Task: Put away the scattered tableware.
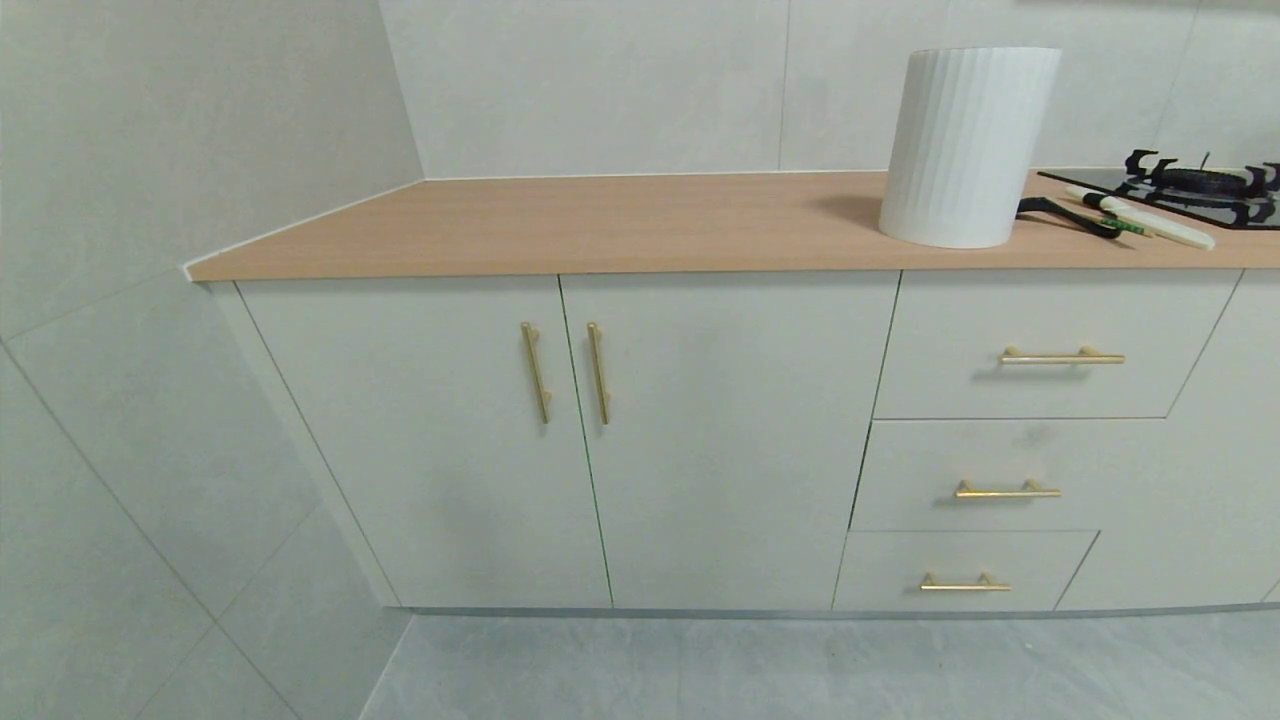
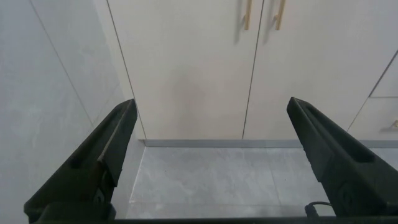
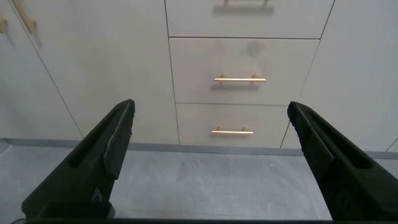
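A white ribbed cylindrical holder (image 1: 968, 145) stands on the wooden countertop (image 1: 600, 225) at the right. Just right of it lie a black-handled utensil (image 1: 1068, 215) and a white-handled utensil (image 1: 1150, 222), beside the stove. My left gripper (image 2: 211, 115) hangs low and open in front of the double cabinet doors (image 2: 249, 62), with nothing between its fingers. My right gripper (image 3: 211, 115) is open too, low before the drawers (image 3: 239, 79), holding nothing.
A black gas burner (image 1: 1205, 183) sits at the counter's far right. Below are two cabinet doors with gold handles (image 1: 568, 372) and a stack of three drawers (image 1: 1010, 480). A tiled wall closes the left side. Grey floor (image 1: 800, 670) lies in front.
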Tool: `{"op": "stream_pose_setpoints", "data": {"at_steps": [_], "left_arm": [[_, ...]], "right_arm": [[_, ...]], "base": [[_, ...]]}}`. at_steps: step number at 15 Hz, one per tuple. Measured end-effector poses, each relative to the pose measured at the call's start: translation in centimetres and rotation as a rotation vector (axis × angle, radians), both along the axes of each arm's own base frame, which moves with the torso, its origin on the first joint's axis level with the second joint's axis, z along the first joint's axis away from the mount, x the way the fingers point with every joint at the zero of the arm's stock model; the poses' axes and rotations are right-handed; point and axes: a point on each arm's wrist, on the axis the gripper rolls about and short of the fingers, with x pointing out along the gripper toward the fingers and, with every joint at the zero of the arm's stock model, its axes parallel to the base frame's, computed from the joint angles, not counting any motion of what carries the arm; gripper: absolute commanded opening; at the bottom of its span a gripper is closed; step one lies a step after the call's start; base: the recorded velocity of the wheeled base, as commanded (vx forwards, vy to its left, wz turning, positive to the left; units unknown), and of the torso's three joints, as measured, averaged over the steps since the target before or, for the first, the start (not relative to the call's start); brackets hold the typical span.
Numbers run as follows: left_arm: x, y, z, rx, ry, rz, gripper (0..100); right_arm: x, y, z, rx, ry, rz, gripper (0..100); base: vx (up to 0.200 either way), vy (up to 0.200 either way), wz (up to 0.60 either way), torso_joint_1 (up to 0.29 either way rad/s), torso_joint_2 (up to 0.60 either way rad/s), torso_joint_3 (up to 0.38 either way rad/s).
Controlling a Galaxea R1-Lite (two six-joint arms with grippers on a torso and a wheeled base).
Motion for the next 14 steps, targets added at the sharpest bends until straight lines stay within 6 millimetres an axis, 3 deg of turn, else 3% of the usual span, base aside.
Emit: {"op": "stream_pose_setpoints", "data": {"at_steps": [11,14], "left_arm": [[0.00,0.00,0.00,-0.002,0.000,0.000,100],[0.00,0.01,0.00,-0.006,0.000,0.005,100]], "right_arm": [[0.00,0.00,-0.03,-0.012,0.003,0.001,100],[0.00,0.00,-0.03,-0.011,0.003,0.001,100]], "base": [[0.000,0.000,0.00,0.000,0.00,0.000],[0.000,-0.200,0.00,-0.002,0.00,-0.001]]}}
